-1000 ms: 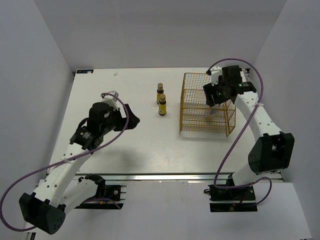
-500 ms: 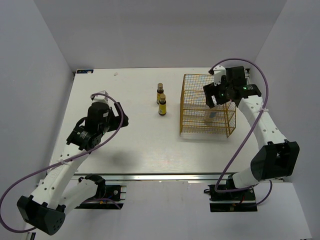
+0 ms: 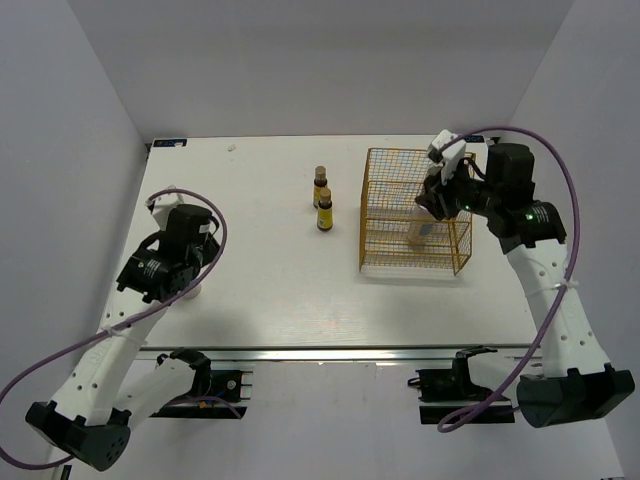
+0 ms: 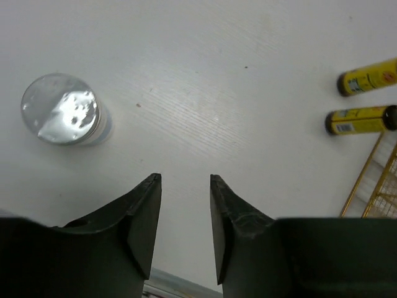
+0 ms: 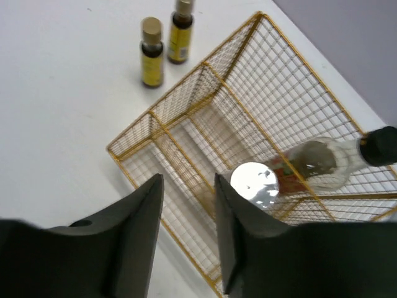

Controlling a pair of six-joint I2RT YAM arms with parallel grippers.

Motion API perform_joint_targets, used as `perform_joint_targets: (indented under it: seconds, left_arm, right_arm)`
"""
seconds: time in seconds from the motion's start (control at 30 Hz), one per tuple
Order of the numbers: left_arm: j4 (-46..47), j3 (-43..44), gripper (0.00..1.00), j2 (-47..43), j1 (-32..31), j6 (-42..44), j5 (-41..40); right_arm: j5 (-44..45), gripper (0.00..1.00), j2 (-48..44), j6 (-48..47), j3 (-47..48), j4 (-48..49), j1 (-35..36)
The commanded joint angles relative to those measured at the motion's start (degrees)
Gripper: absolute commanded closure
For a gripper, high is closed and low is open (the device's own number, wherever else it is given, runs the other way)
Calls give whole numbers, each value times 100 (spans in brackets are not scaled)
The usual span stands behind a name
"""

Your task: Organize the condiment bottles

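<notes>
White and faintly grained, the desk [image 3: 270, 270] is the largest thing we see. Over its left edge bends the left arm [image 3: 120, 335]. The left claw [image 4: 185, 180] points down at bare desk, partly open and empty, with a narrow gap between its dark fingers. The right arm [image 3: 555, 290] reaches in from the right edge, and the right claw [image 5: 188, 178] hangs above the basket. Its fingers stand a narrow way apart with nothing between them, and we cannot tell whether that counts as open or closed.

Next in size is the yellow wire basket [image 3: 385, 200], set toward the far right corner of the desk and divided inside by wire partitions. In it stands the tall bottle [image 5: 316, 162], upright, its red label showing and its black cap on top. At its base stands one white cylinder [image 5: 254, 180], upright with a silvery top; we cannot tell whether the two touch, nor which compartment holds either.

The other white cylinder [image 4: 60, 110] stands upright on the desk near the left edge, beside the left claw and apart from it.

Smallest are the far brown bottle [image 3: 320, 185] and the near brown bottle [image 3: 324, 212]. Both are yellow-labelled and upright, close together toward the middle of the far edge, outside the basket on its left.
</notes>
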Motion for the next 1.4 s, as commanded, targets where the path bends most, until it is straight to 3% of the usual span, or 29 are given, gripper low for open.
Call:
perform_joint_targets:
  seconds: [0.0,0.03,0.07,0.2,0.3,0.43,0.83,1.03,1.13,1.17,1.27,1.3,1.37]
  left_arm:
    - [-1101,214,50,228,-9,-839,-740]
    - [-1433,188,40,307,0,-1172,-776]
    - [-1550,127,25,464,0,-1297,-785]
    - [-1771,-181,6,738,26,-1641,-758]
    - [-1552,-444,3,896,385,-1492,-785]
    - [-789,-708,2,1011,1395,-598,-574]
    - [751,-779,3,1836,2012,609,-468]
    - [866,-735,21,1820,2153,680,-468]
    - [892,-796,40,1723,2153,680,-434]
    - [910,-823,57,1688,2153,688,-398]
    - [1041,-797,83,1477,2153,785,-153]
    - [1103,-727,97,1416,2153,872,118]
    - [1173,-613,100,1266,2153,978,601]
  right_arm:
    - [-820,53,71,-233,-278,151,-13]
    - [-882,42,89,-172,-304,150,-22]
    - [-900,39,106,-119,-331,168,-13]
    - [-1014,34,133,101,-463,317,-13]
    - [-1075,32,115,180,-603,502,-13]
    - [-1084,31,142,277,-639,572,-22]
    - [-1006,31,1,470,-806,810,-22]
    - [-882,31,-78,479,-850,783,-22]
    - [-865,31,-78,505,-823,748,-22]
    - [-865,30,-69,505,-815,739,-22]
    - [-830,31,-69,497,-753,696,-22]
    - [-803,31,-69,497,-701,687,-13]
    - [-759,33,-69,575,-630,669,-22]
